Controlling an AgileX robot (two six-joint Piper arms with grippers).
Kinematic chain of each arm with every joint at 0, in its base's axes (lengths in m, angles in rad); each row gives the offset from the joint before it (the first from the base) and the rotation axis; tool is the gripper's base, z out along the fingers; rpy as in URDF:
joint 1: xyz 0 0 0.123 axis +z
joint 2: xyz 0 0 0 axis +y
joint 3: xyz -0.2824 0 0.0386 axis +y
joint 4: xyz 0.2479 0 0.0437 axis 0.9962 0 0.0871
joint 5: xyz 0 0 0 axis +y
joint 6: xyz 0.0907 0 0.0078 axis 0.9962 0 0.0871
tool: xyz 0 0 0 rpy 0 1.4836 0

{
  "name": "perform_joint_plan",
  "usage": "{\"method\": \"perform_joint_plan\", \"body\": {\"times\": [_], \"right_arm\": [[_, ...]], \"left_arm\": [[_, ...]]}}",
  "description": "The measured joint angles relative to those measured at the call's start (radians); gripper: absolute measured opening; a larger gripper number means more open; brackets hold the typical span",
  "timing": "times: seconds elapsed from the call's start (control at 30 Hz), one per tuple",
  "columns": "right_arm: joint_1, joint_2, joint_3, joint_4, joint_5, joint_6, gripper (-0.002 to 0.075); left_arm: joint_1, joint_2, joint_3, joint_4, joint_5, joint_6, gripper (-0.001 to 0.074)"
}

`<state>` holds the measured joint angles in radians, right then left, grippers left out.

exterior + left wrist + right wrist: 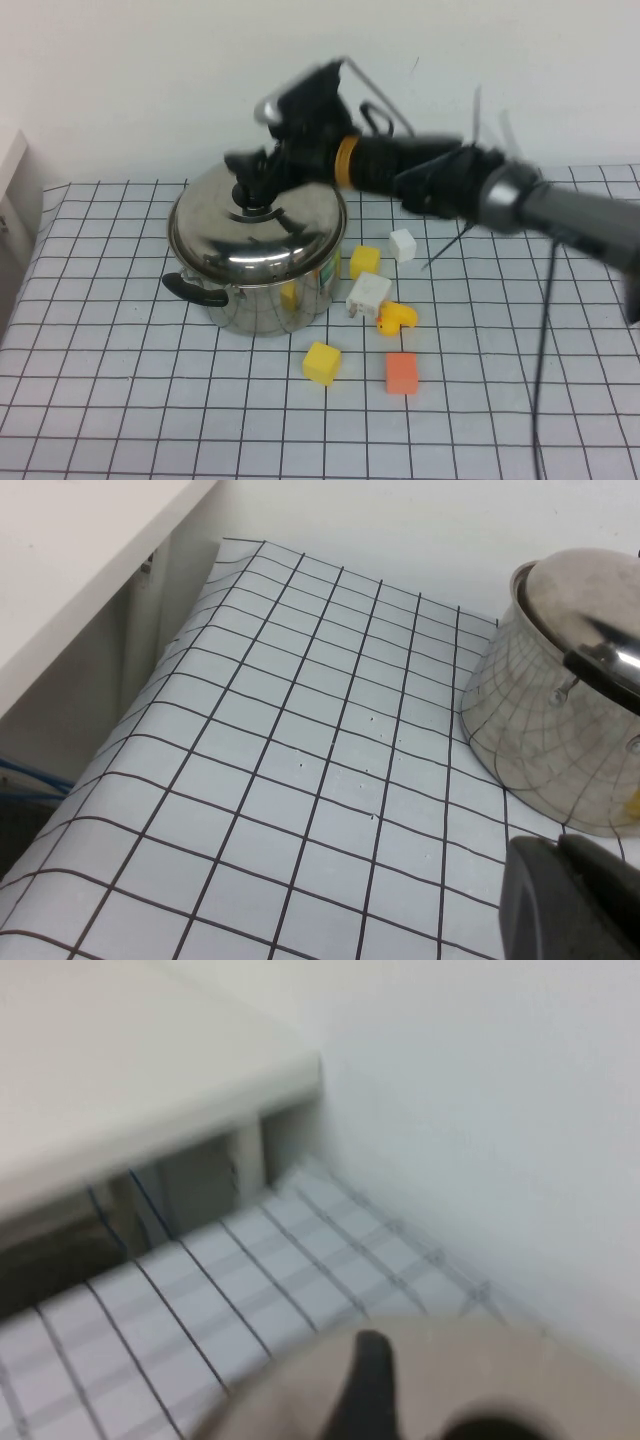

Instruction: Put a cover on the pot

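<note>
The shiny steel pot with black side handles stands left of the table's middle. The domed steel lid sits on it, black knob up. My right gripper reaches in from the right and hovers just over the knob. In the right wrist view one dark finger stands apart from the knob above the lid, so it is open. My left gripper is shut and empty, high beside the pot; it is out of the high view.
Small blocks lie right of the pot: yellow, white, white, yellow-orange, yellow, orange. A white shelf stands at the table's left edge. A cable hangs from the right arm.
</note>
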<state>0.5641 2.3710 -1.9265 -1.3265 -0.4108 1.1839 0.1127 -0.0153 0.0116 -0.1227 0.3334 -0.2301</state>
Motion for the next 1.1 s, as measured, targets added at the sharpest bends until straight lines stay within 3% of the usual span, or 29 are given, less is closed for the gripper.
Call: {"method": "perform_joint_plan", "body": {"times": [0.07,0.13,0.27,0.33,0.53,0.83,1.1], "right_arm": [[-0.015,-0.066,0.000,-0.194,-0.061,0.185,0.0552],[-0.032,-0.147,0.000,-0.336,-0.169,0.312,0.0430],[-0.060,-0.295,0.031,-0.420,-0.384,0.352,0.0129],[-0.072,-0.367,0.078,-0.433,-0.456,0.356,0.0057],[-0.104,-0.572,0.298,-0.452,-0.424,0.353,0.0009],[-0.112,-0.949,0.654,-0.456,-0.343,0.309,0.0005],[-0.184,-1.339,1.028,-0.456,-0.249,0.347,0.0001]], "left_arm": [[0.000,0.000,0.000,0.000,0.000,0.000,-0.0003],[0.000,0.000,0.000,0.000,0.000,0.000,-0.0003],[0.000,0.000,0.000,0.000,0.000,0.000,-0.0003],[0.000,0.000,0.000,0.000,0.000,0.000,-0.0003],[0.000,0.000,0.000,0.000,0.000,0.000,-0.0003],[0.000,0.000,0.000,0.000,0.000,0.000,-0.0003],[0.000,0.000,0.000,0.000,0.000,0.000,-0.0003]]}}
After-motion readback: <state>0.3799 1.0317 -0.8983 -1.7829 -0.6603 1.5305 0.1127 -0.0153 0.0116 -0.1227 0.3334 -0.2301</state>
